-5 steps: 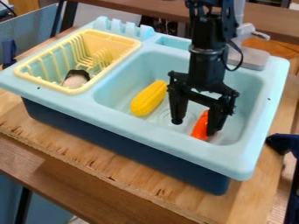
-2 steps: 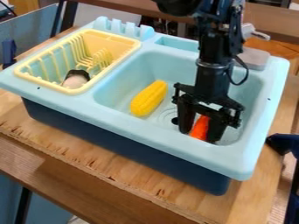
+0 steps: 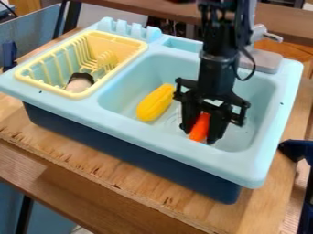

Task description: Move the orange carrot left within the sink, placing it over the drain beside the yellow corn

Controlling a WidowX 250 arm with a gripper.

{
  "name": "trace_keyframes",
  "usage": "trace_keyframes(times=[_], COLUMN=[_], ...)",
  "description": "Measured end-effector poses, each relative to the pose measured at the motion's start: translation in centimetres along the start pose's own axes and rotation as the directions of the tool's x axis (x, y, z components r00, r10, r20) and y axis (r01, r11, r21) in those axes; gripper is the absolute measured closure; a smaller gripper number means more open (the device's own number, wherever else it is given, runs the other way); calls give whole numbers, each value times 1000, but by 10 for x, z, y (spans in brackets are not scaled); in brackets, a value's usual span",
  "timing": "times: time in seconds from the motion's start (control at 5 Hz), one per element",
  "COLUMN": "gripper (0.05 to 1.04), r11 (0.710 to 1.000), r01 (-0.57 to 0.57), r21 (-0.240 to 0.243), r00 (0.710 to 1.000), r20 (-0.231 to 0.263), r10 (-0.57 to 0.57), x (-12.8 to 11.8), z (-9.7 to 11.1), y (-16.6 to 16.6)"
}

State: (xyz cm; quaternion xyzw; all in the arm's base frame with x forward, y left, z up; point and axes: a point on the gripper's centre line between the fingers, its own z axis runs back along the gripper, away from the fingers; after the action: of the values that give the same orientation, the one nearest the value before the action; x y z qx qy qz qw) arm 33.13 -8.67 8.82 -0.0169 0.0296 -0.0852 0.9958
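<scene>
Nearest, the rough front edge of the plywood board (image 3: 183, 205) runs at a slant, with a strip of wood lying in front of the dark blue base (image 3: 140, 160). At the right edge stands a dark blue part (image 3: 299, 150), just beyond the board. Above the base comes the broad front rim of the light blue toy sink (image 3: 153, 137).

Inside the basin, towards its front right, the orange toy carrot (image 3: 200, 127) lies tilted, its lower end close to the front wall. The black gripper (image 3: 199, 135) hangs over it, pinching it between two fingers, one on each side. Basin floor spreads right of the gripper as far as the right wall. On the other side, a narrow strip of floor parts the near finger from the yellow toy corn (image 3: 155, 103), which lies aslant near the left wall.

Left of the basin, past the divider, the pale yellow dish rack (image 3: 76, 95) holds a whitish, dark-topped object (image 3: 78, 84) at its near end. Farther back are a small compartment (image 3: 183, 44) behind the basin, a grey slab (image 3: 264, 61) on the back right rim and the grey faucet (image 3: 264, 33).
</scene>
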Motion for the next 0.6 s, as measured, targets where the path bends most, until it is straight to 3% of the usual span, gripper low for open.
trace_keyframes(times=[0.6], gripper=[560], r11=[996], r01=[-89], r21=[21], r00=[996], r20=[-26], r10=[89], x=[3], z=[-3], y=[30])
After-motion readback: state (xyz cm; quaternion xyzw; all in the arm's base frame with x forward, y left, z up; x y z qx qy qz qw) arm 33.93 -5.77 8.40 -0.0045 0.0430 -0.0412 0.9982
